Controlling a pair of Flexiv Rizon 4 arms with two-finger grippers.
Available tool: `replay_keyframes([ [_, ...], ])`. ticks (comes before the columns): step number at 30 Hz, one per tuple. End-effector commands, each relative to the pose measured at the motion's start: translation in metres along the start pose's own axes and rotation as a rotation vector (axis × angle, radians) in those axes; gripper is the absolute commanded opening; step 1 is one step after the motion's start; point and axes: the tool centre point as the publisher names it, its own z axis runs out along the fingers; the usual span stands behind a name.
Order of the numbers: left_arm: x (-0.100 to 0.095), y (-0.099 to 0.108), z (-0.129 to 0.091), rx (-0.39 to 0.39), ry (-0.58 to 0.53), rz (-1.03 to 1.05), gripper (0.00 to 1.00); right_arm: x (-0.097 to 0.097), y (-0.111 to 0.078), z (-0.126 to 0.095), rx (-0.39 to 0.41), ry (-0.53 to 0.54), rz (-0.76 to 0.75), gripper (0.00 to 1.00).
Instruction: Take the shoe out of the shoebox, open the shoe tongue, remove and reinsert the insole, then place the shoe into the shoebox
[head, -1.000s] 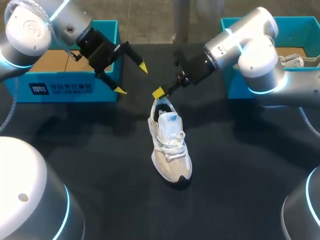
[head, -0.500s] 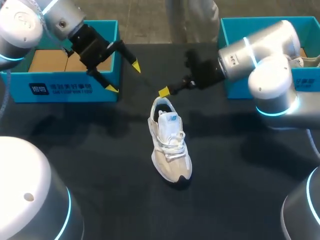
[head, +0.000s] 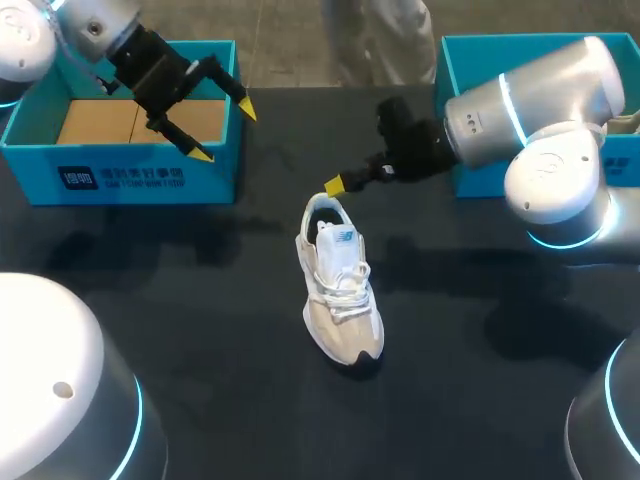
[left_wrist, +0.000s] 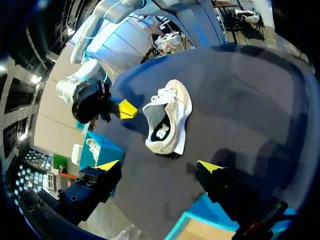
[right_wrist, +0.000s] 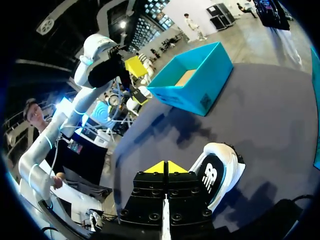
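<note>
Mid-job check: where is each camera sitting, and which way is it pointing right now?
Head: above and behind the robot, looking down on the table; left arm by the left box, right arm near the heel of the shoe.
Left wrist: on the left arm, looking across the table at the shoe; left jaws open, right jaws by its heel.
Right wrist: on the right arm, looking past the shoe toward the left box; right jaws shut, empty.
All three share the shoe.

A dark table (head: 200, 330) bears a teal box (head: 475, 183) by its right edge.
</note>
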Motion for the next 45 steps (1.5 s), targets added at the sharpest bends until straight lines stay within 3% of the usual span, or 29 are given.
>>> replay_keyframes([
  [1,0.006,0.004,-0.015,-0.034,-0.001,-0.014,1.00,0.002,0.000,0.000,0.003,-0.020,0.001,0.00],
  [4,0.006,0.009,-0.019,-0.042,-0.001,-0.025,1.00,0.002,0.000,0.000,0.003,-0.020,0.001,0.00],
  [13,0.009,0.020,-0.035,-0.062,-0.014,-0.050,1.00,0.009,0.021,0.008,0.193,-0.526,0.156,0.00],
  [18,0.012,0.022,-0.044,-0.020,0.000,-0.078,1.00,0.007,0.021,0.016,0.271,-0.668,0.199,0.00],
  [24,0.014,0.020,-0.055,-0.017,0.009,-0.099,1.00,0.004,0.016,0.024,0.390,-0.780,0.252,0.00],
  [38,0.021,0.016,-0.058,-0.034,0.011,-0.109,1.00,-0.003,-0.014,0.030,0.550,-0.918,0.319,0.00],
  [45,0.022,0.016,-0.057,-0.040,0.001,-0.117,1.00,-0.003,-0.014,0.030,0.550,-0.918,0.319,0.00],
])
